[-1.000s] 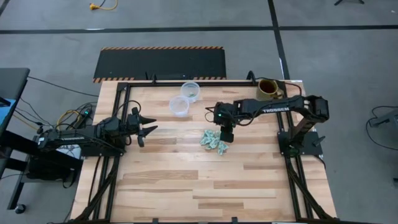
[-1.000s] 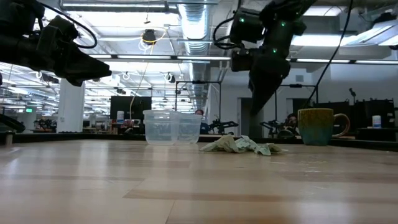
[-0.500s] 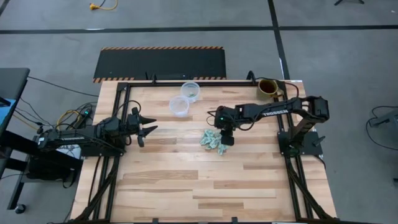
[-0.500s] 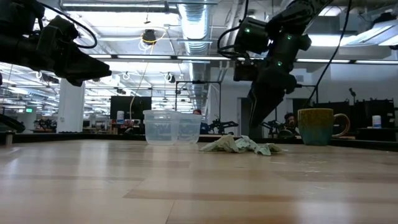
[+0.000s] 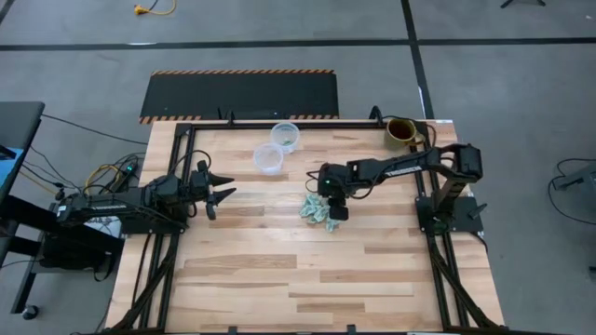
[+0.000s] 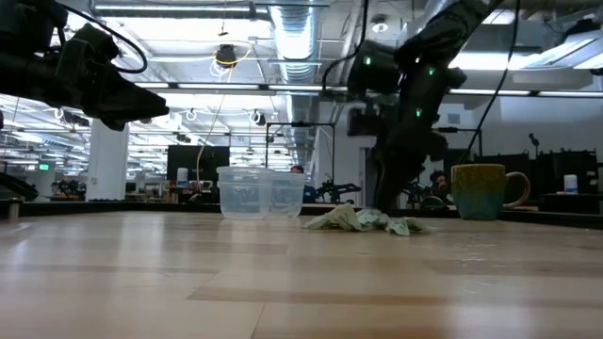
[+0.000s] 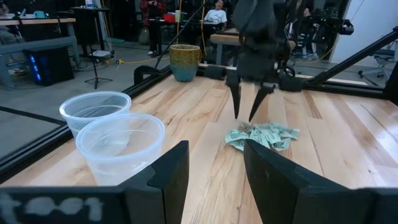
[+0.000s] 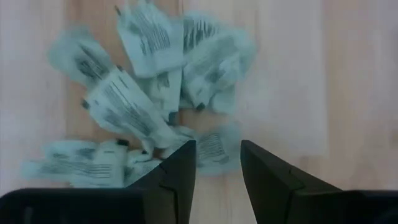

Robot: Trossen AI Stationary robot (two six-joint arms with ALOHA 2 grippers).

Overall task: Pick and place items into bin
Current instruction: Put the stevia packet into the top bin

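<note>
Several small pale green-and-white wrapped packets (image 5: 315,210) lie in a loose pile on the wooden table near its middle; the pile also shows in the right wrist view (image 8: 143,93) and the low view (image 6: 363,220). My right gripper (image 5: 335,210) is open and points down right over the pile's right side, its fingertips (image 7: 237,114) just above the packets. One packet (image 8: 214,146) lies below the gap between the fingers. My left gripper (image 5: 226,195) is open and empty, held above the table's left part.
Two clear plastic cups (image 5: 285,135) (image 5: 269,158) stand at the far side, left of the pile. A brown mug (image 5: 401,133) stands at the far right corner. Black frame rails run along the table's left, right and far edges.
My right gripper has gone down toward the packet pile, still pointing down and still open. The pile and my left gripper have kept still.
</note>
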